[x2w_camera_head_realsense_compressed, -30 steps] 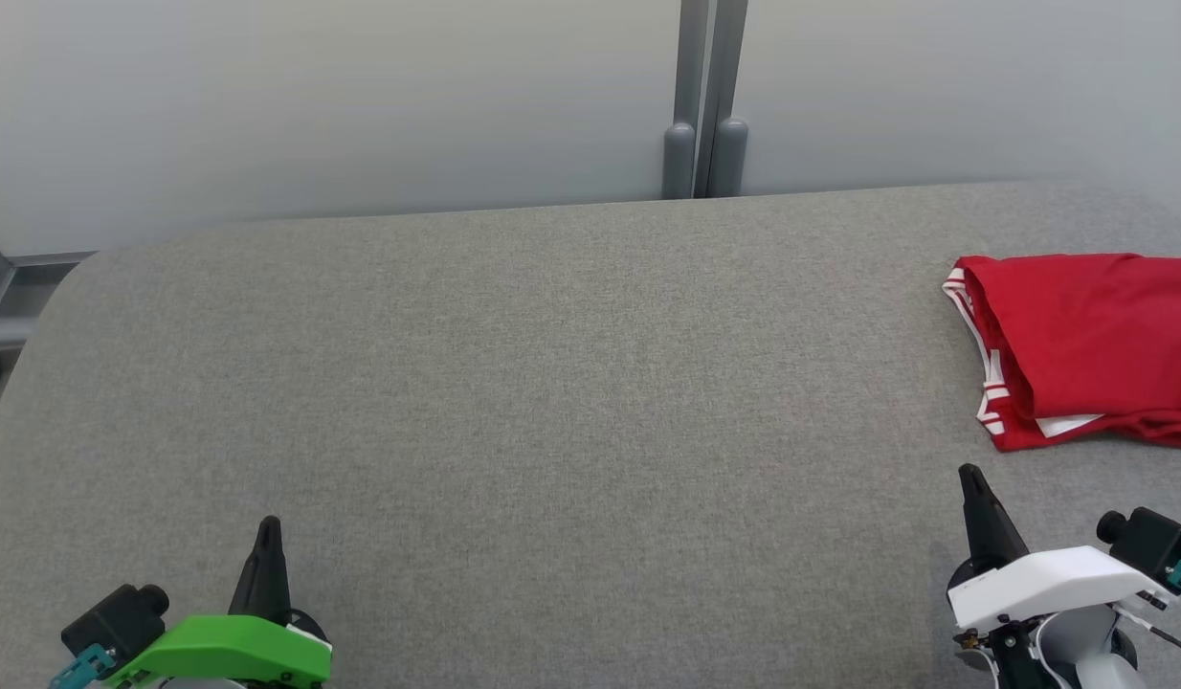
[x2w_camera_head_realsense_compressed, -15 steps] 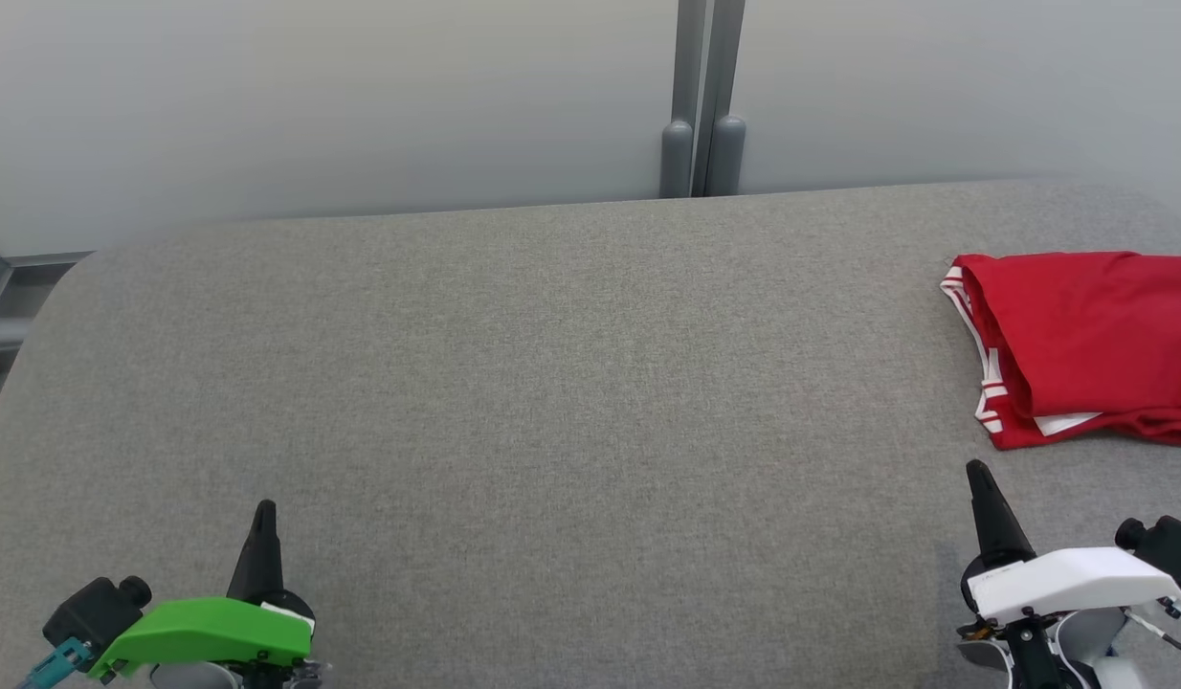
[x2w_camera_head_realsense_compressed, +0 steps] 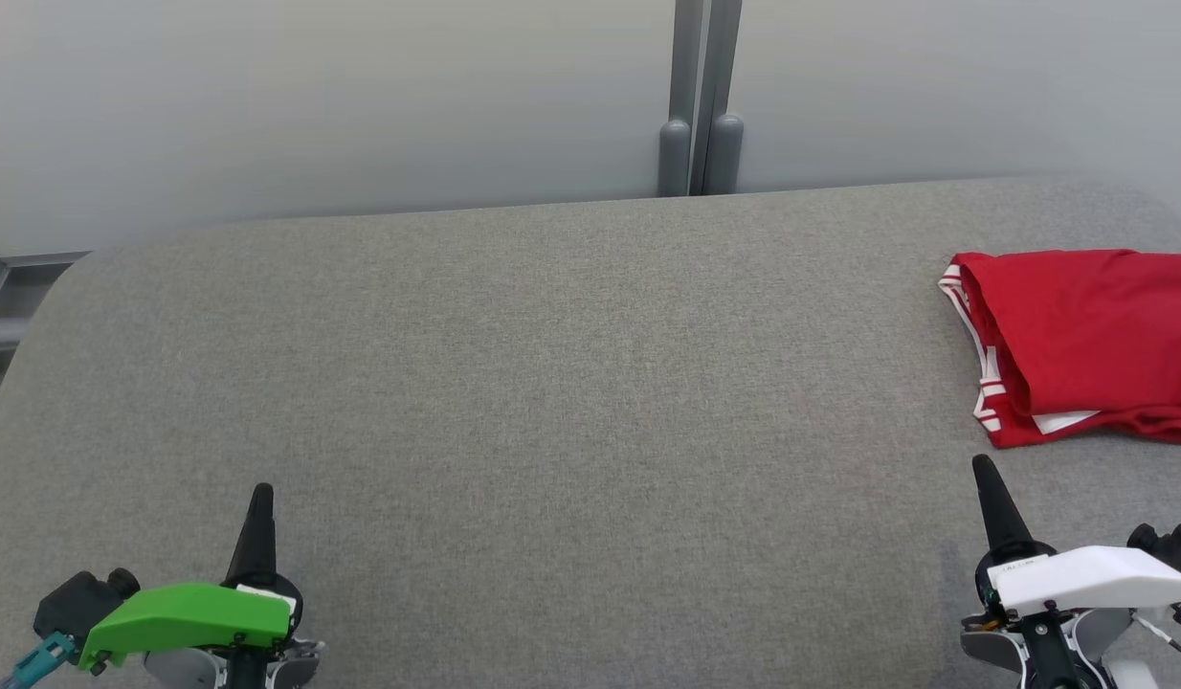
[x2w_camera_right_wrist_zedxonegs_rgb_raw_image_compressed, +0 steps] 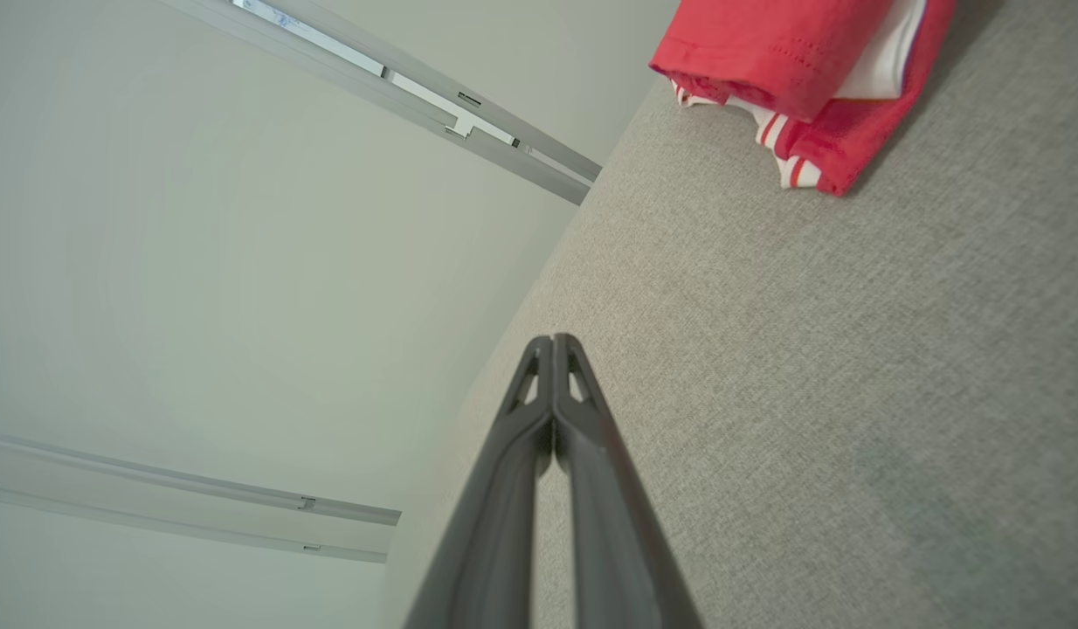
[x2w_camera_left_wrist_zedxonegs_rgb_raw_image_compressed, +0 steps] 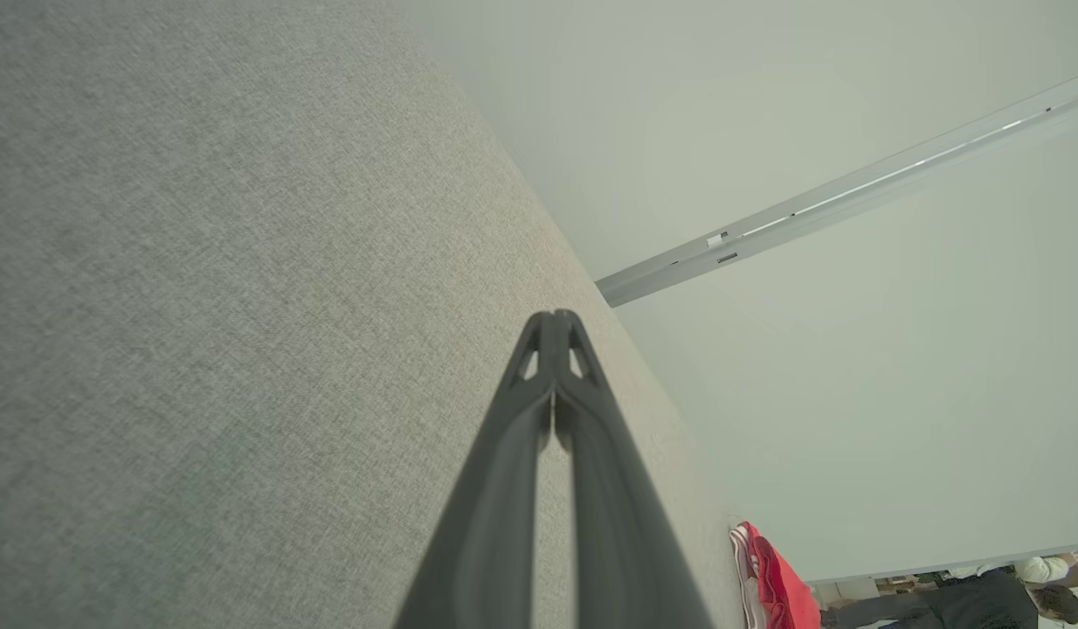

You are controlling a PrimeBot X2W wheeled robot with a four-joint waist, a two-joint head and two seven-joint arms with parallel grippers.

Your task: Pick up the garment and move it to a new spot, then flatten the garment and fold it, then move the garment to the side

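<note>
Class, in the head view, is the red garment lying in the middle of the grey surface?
No, the red garment lies at the far right of the grey surface, well off centre.

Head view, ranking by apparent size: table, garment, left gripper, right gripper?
1. table, by far the largest.
2. garment, though the picture's right edge cuts it off.
3. left gripper and right gripper look alike, so they are unranked. Both sit nearest the camera.
</note>
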